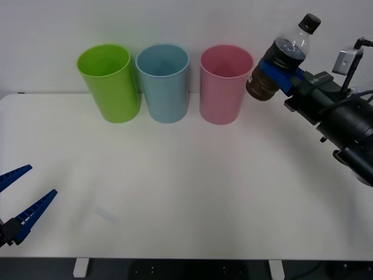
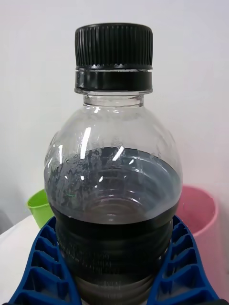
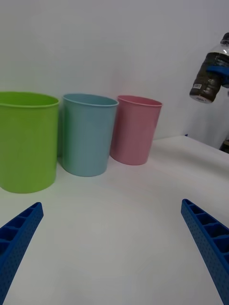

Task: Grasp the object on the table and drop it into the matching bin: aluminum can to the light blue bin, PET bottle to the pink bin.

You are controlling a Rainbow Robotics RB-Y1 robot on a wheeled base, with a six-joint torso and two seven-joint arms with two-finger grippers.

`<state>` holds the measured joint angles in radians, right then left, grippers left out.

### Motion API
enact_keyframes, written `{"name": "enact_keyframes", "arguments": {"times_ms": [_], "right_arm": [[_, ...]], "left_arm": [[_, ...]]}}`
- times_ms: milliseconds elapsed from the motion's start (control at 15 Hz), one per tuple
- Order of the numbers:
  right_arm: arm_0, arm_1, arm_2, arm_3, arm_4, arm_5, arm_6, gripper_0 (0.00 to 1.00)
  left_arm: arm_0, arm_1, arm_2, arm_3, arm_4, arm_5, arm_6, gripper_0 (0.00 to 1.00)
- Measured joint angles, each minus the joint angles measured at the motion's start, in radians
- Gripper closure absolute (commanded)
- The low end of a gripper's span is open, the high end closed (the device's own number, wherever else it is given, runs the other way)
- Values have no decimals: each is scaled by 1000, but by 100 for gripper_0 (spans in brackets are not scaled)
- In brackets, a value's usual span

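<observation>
Right gripper [image 1: 280,73] clamped on PET bottle [image 1: 284,58] beside pink bin [image 1: 224,87]; left gripper [image 1: 20,195] — apart, idle

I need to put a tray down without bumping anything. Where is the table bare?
Bare: the table from the three bins forward, right of the open left gripper. Crowded: the back row, where the right gripper holds the bottle beside the pink bin.

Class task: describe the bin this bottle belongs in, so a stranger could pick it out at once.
Along the far edge of the wide white table stand three tall round plastic bins. Take the smooth pink one, at the row's right end, beside the light blue bin.
</observation>
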<state>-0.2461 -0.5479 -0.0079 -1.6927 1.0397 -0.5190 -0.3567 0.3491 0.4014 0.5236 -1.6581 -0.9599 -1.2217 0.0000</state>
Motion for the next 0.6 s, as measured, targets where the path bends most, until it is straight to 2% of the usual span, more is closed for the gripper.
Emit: {"name": "enact_keyframes", "arguments": {"times_ms": [200,600], "right_arm": [[-55,-24,13,19,29,1,-9,100],[-236,-45,73,190,83,2,-2,100]], "left_arm": [[0,0,0,0,0,0,0,0],[0,0,0,0,0,0,0,0]]}}
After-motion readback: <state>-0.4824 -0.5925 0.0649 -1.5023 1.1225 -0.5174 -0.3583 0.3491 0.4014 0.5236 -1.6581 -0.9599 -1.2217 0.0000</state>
